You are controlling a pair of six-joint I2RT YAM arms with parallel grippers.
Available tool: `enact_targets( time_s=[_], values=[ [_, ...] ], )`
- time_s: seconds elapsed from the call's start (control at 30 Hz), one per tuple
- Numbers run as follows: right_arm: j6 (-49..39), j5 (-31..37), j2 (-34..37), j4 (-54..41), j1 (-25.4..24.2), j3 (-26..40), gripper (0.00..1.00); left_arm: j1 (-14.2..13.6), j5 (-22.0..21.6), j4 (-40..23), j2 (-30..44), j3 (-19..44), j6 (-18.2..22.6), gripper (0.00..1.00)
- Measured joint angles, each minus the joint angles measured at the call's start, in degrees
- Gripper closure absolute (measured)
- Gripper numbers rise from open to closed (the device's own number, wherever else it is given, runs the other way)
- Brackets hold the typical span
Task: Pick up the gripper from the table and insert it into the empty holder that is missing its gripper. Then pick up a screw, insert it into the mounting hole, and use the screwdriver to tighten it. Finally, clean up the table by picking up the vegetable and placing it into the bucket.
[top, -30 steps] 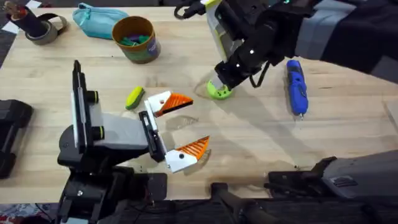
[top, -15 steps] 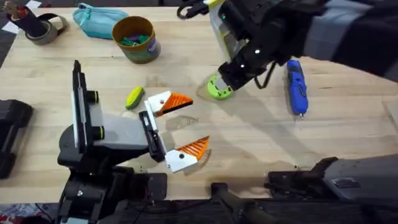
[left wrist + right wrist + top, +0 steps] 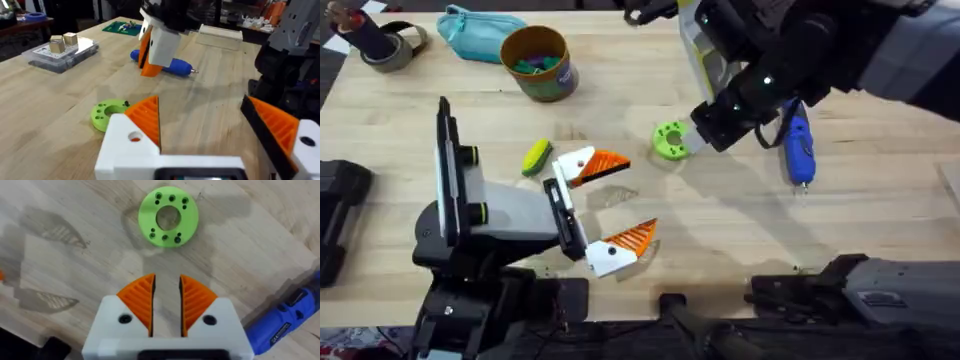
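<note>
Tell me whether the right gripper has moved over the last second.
Yes. In the overhead view the right gripper has pulled back off the green disc toward the blue screwdriver, which has stayed put. The disc now lies bare on the table.

A green perforated ring [image 3: 109,113] is seen lying flat on the wooden tabletop [image 3: 60,100] beyond the left claw [image 3: 220,135], whose orange-padded fingers [image 3: 145,117] are spread apart, with the blue screwdriver [image 3: 167,62] lying farther off.
</note>
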Motion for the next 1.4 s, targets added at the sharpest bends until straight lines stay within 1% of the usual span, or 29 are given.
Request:
enact_targets(
  time_s=[0.27, 0.43, 0.63, 0.8, 1.1, 1.4],
  values=[
    [0.00, 0.00, -0.02, 0.65, -0.01, -0.57, 0.719, 0.00, 0.00, 0.00, 0.00, 0.00, 0.00, 0.013],
    [0.00, 0.00, -0.04, 5.22, -0.18, -4.09, 0.719, 0.00, 0.00, 0.00, 0.01, 0.00, 0.00, 0.013],
    [0.00, 0.00, 1.33, 7.37, -1.53, -7.19, 0.719, 0.00, 0.00, 0.00, 0.00, 0.00, 0.00, 0.013],
    [0.00, 0.00, 4.66, 11.46, -2.11, -7.37, 0.719, 0.00, 0.00, 0.00, 0.00, 0.00, 0.00, 0.013],
    [0.00, 0.02, 9.25, 13.52, -2.11, -7.48, 0.719, 0.00, 0.00, 0.00, 0.02, 0.00, 0.00, 0.013],
    [-0.03, 0.03, 10.75, 16.86, -2.11, -7.52, 0.719, 0.00, 0.00, 0.00, 0.01, 0.00, 0.00, 0.013]
  ],
)
